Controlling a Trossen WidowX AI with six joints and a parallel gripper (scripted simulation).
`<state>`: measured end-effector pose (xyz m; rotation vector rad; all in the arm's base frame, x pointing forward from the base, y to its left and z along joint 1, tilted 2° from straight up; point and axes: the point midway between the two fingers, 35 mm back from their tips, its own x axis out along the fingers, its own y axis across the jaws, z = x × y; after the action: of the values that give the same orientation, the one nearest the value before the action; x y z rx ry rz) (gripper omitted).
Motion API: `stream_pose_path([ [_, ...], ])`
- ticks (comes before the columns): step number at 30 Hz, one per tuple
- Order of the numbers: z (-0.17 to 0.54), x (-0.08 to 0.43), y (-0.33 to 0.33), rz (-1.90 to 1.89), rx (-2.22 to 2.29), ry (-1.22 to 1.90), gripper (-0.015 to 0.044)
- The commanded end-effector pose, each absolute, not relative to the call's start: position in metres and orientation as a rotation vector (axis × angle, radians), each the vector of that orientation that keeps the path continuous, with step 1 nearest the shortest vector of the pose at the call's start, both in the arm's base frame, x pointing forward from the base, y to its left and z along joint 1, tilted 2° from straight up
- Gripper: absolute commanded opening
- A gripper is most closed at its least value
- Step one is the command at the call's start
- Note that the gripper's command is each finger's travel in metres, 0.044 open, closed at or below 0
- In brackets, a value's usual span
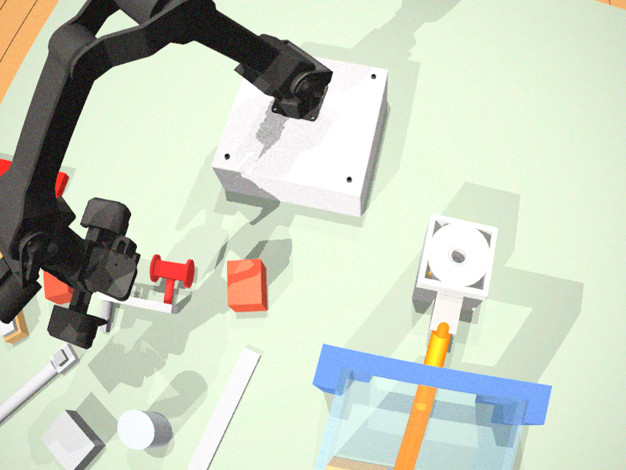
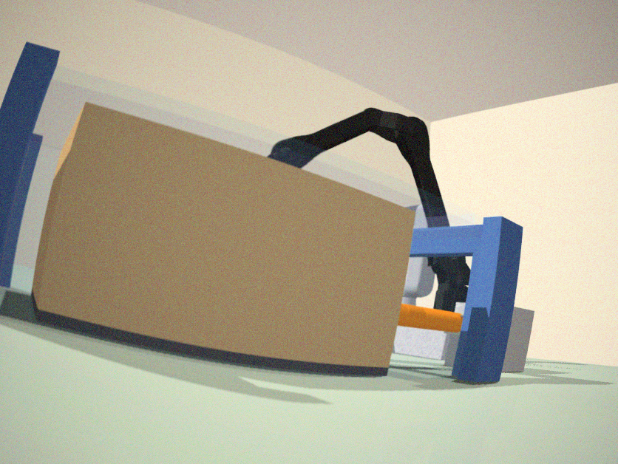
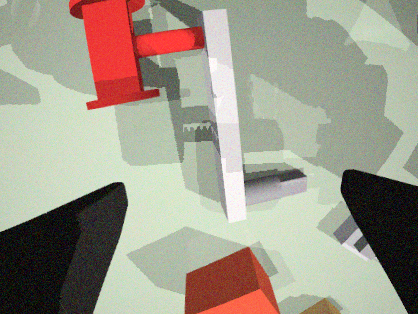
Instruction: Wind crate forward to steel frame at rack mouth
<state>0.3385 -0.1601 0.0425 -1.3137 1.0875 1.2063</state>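
Observation:
The winch handle lies on the bench: a white bar point(image 1: 146, 303) point(image 3: 225, 115) with a red spool-shaped grip point(image 1: 171, 270) point(image 3: 112, 50) at one end and a grey key point(image 1: 107, 316) point(image 3: 277, 187) at the other. My gripper point(image 1: 92, 273) point(image 3: 234, 179) is wide open and empty above the key end. The bar runs between the fingertips in the wrist view. The white winch point(image 1: 445, 273) has its round hole uncovered. An orange strap point(image 1: 437, 351) point(image 2: 430, 318) runs into the cubby. The tan crate point(image 2: 219, 239) sits flat, with a gap to the blue steel frame point(image 1: 430, 374) point(image 2: 491, 299).
An orange block point(image 1: 58, 288) point(image 3: 225, 280) stands near the key end; another orange block point(image 1: 246, 285) stands beyond the grip. A white strip point(image 1: 225, 409), a cylinder point(image 1: 136, 429), a grey box point(image 1: 70, 440) and a rod point(image 1: 30, 391) lie nearby. The arm's white base point(image 1: 323, 147) stands behind.

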Motion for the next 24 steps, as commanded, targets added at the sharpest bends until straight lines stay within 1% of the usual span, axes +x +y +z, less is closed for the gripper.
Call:
stream_pose_path([
  [1, 0.035, 0.346, -0.152, 1.287, -1.358, 1.075, 0.0440],
  [5, 0.032, 0.346, -0.151, 1.287, -1.358, 1.075, 0.0440],
  [14, -0.008, 0.342, -0.147, 1.288, -1.357, 1.075, 0.0440],
  [24, -0.018, 0.342, -0.146, 1.288, -1.357, 1.075, 0.0440],
])
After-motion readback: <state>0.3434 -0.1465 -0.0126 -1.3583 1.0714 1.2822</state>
